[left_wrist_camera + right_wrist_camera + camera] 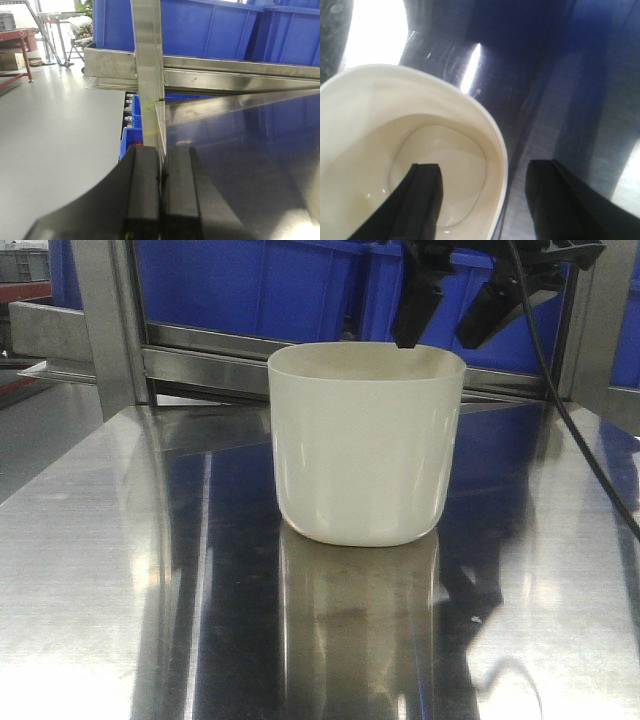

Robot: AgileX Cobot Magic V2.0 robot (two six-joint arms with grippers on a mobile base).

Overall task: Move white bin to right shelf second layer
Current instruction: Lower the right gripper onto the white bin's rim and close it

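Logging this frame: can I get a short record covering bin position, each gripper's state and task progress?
bin: white bin, upright, empty, standing on the steel table
right arm: right gripper open, fingers straddling the bin's wall, one over the interior, one outside
left arm: left gripper shut, holding nothing, at the table's edge
background: blue crates on the rack behind the table
progress: bin not yet gripped or lifted

The top edge of your front view is cutting off the right gripper; the lower-left corner of your right wrist view is cropping the white bin.
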